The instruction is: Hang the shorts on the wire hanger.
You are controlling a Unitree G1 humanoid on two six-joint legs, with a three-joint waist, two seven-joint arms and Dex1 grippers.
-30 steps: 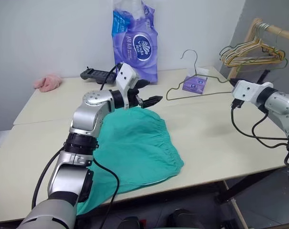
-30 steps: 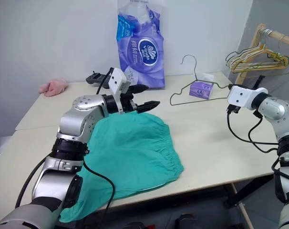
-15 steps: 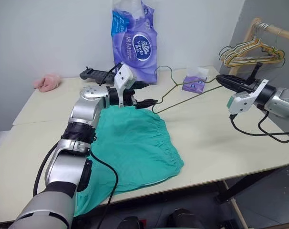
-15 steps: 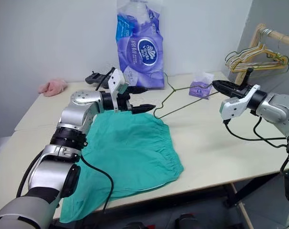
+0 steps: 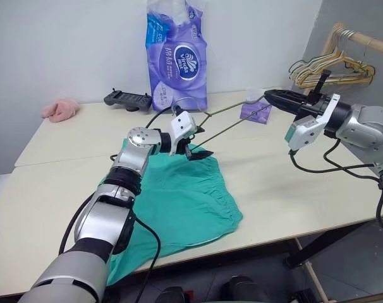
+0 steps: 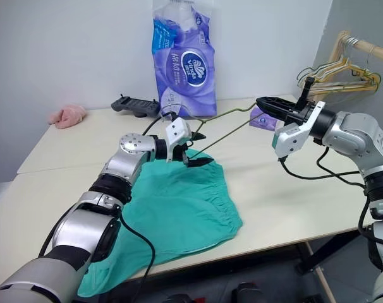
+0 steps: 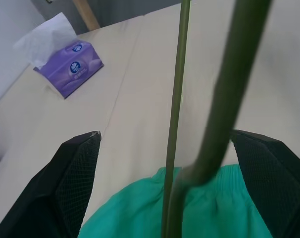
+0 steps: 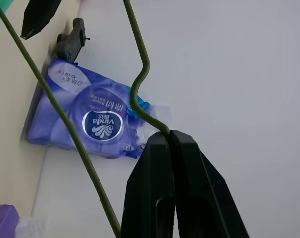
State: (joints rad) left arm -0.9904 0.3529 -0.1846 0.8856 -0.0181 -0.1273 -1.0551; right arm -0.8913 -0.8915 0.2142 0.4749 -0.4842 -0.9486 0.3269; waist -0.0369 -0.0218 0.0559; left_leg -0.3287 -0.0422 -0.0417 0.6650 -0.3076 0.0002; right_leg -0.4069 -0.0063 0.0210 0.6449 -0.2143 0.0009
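So the big purple pack [image 5: 177,53] standing at the table's [image 5: 59,183] 12 o'clock edge reads "Vinda" in the white oval; the rest of the print is too small to make out. At about 2 o'clock sits a small purple tissue box [image 7: 70,68] with a white tissue poking out the top. The right gripper [image 5: 272,96] is pinched together on the wire hanger [image 6: 232,124], holding it up off the table, reaching toward 9 o'clock. The left gripper [image 6: 197,149] has its fingers spread apart, with the hanger's wires running between them, right at the back edge of the shorts [image 5: 179,202]. Those lie flat mid-table, one end drooping over the 6 o'clock edge.
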